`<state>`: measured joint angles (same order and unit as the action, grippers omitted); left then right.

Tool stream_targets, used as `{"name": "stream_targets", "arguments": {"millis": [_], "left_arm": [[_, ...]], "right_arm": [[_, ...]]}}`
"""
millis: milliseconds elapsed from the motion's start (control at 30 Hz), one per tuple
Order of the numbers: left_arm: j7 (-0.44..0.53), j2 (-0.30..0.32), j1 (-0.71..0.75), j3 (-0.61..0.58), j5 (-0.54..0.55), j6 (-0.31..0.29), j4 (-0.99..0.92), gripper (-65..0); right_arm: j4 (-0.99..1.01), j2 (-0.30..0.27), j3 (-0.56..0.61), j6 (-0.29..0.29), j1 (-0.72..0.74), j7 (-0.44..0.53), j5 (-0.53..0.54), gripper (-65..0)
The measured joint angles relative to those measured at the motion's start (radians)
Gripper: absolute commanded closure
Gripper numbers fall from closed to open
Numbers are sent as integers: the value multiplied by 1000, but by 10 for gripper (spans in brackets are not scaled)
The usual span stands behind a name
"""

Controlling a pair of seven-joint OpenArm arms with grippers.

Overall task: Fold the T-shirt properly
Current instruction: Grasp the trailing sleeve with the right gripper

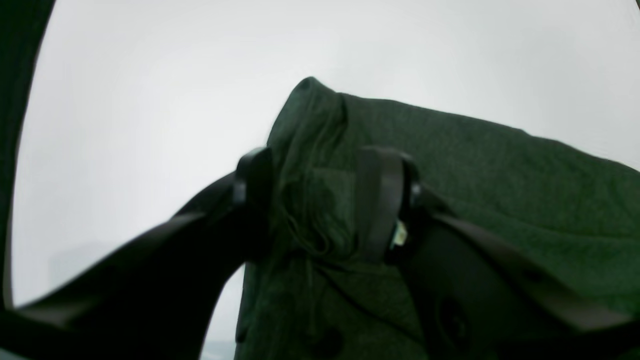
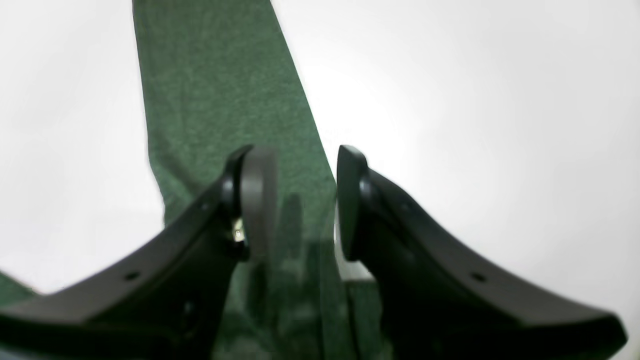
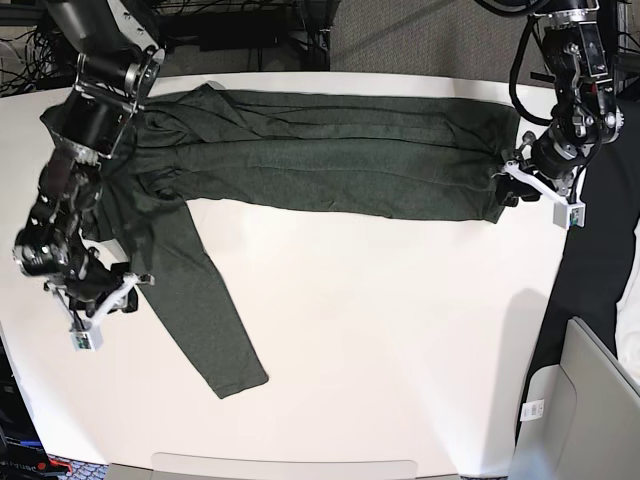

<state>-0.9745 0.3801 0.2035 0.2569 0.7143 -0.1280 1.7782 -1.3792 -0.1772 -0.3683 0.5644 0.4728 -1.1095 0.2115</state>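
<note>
The dark olive-green T-shirt [image 3: 330, 165] lies folded lengthwise across the far part of the white table [image 3: 400, 340]. One long sleeve [image 3: 200, 320] trails toward the front left. My left gripper [image 1: 315, 200] is at the shirt's right end [image 3: 500, 185], and its jaws are part open above the T-shirt [image 1: 310, 210], holding nothing. My right gripper [image 2: 300, 200] is over the sleeve [image 2: 220, 100] near the shoulder, also seen in the base view [image 3: 130, 285]. Its jaws are apart, one finger above the cloth and one above the sleeve's edge, with nothing pinched.
The table's right edge [image 3: 575, 300] runs close to my left gripper. A grey bin [image 3: 590, 400] stands off the table at the right. Cables and racks [image 3: 250, 25] are behind the far edge.
</note>
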Motion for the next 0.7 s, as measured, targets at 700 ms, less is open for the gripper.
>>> {"name": "stream_targets", "arguments": {"millis": [700], "left_arm": [[6,0,-4,0,3,-3,0,-270]], "right_arm": [[446,45,11,-127,184,331,-369,-213]]}}
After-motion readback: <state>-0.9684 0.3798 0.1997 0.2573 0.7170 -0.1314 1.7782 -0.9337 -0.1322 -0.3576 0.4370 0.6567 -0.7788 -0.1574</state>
